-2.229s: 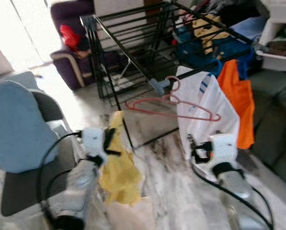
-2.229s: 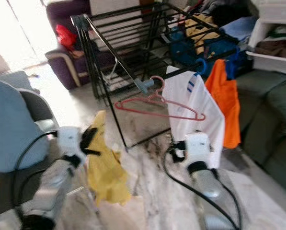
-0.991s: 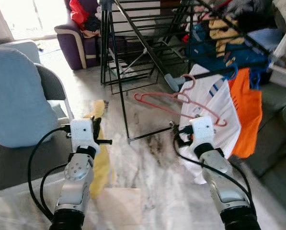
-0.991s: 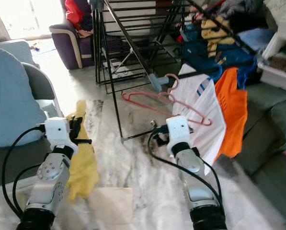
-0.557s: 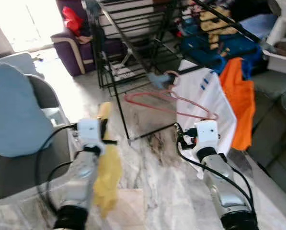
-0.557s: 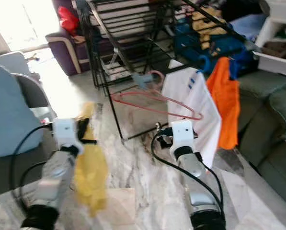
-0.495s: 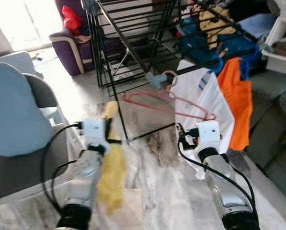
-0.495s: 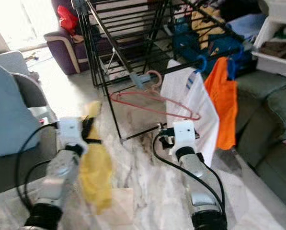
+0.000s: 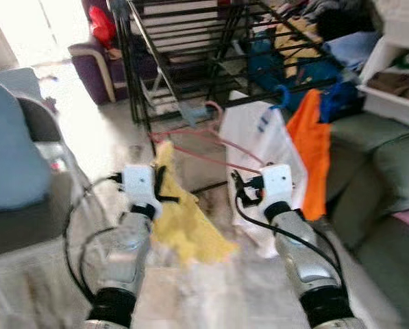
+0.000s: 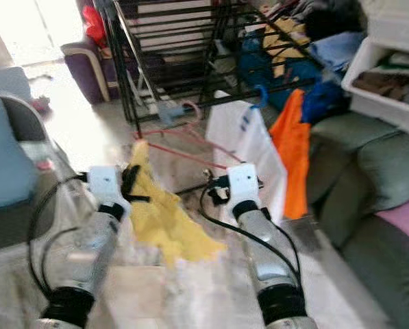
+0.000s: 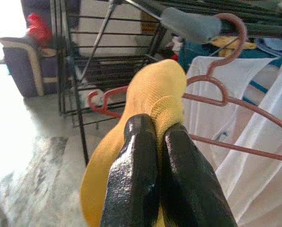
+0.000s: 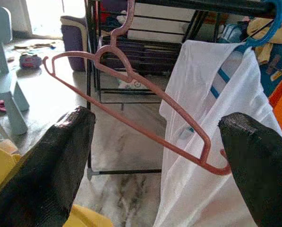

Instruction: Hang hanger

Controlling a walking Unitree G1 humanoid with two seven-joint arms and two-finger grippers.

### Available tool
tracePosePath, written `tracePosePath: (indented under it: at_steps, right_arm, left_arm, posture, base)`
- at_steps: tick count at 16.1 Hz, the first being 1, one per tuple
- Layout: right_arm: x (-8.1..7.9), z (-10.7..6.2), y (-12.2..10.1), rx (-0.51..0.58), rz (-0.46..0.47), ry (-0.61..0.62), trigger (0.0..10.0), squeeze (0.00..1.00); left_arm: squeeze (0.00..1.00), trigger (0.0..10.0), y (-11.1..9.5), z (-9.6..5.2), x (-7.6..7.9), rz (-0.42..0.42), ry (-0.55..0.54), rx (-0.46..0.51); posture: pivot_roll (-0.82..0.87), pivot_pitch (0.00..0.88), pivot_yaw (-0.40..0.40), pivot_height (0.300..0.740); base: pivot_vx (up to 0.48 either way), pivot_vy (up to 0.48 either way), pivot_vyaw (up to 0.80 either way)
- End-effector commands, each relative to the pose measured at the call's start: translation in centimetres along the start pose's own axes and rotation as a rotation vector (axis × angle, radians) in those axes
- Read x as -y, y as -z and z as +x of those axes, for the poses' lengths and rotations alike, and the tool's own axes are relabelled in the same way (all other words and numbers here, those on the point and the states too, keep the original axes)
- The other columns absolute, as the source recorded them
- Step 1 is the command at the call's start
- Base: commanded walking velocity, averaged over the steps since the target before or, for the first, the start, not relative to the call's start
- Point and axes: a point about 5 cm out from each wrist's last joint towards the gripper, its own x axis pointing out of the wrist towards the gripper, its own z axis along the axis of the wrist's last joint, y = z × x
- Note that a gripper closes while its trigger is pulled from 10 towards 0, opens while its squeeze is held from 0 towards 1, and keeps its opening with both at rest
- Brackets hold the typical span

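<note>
A pink hanger (image 12: 145,101) hangs by its hook from a rail of the black drying rack (image 9: 190,41), with nothing on it. Just right of it a white shirt (image 9: 259,133) and an orange garment (image 9: 314,147) hang from the same rail. My left gripper (image 9: 159,186) is shut on a yellow cloth (image 9: 187,223) that trails down and to the right; in the left wrist view its fingers (image 11: 133,175) pinch the cloth (image 11: 155,90) right in front of the hanger. My right gripper (image 12: 155,120) is open, a short way before the hanger's lower bar, with nothing between its fingers.
A blue-grey chair (image 9: 12,164) stands at the left and a purple armchair (image 9: 98,51) behind it. A green sofa (image 9: 389,185) and a white shelf (image 9: 396,75) are on the right. Piled clothes (image 9: 307,41) lie behind the rack. The marble floor below is blurred.
The camera has shifted and the rack looks closer. The yellow cloth in my left gripper has swung up and right, towards the hanger. My right gripper stays open before the hanger.
</note>
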Motion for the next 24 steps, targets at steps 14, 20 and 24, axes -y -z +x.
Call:
tracePosePath:
  at_steps: [14,20,24]
  right_arm:
    - [0.3,-0.1,-0.2,0.025,-0.035,-0.028,10.0,0.0]
    - [0.1,0.0,-0.4,0.034,-0.046,-0.043,10.0,0.0]
    - [0.2,0.0,-0.3,0.03,-0.057,-0.044,10.0,0.0]
  left_arm:
    - [0.0,10.0,-0.9,0.4,0.3,-0.053,0.08,0.063]
    - [0.0,10.0,-0.8,0.4,0.6,-0.06,0.086,0.057]
    - [0.0,10.0,-0.7,0.4,0.5,-0.059,0.082,0.049]
  posture:
    - [-0.12,0.0,0.018,0.74]
    - [-0.13,0.0,0.013,0.74]
    - [-0.13,0.0,0.012,0.74]
  base:
    - [0.188,0.0,0.0]
    - [0.302,0.0,0.0]
    - [0.278,0.0,0.0]
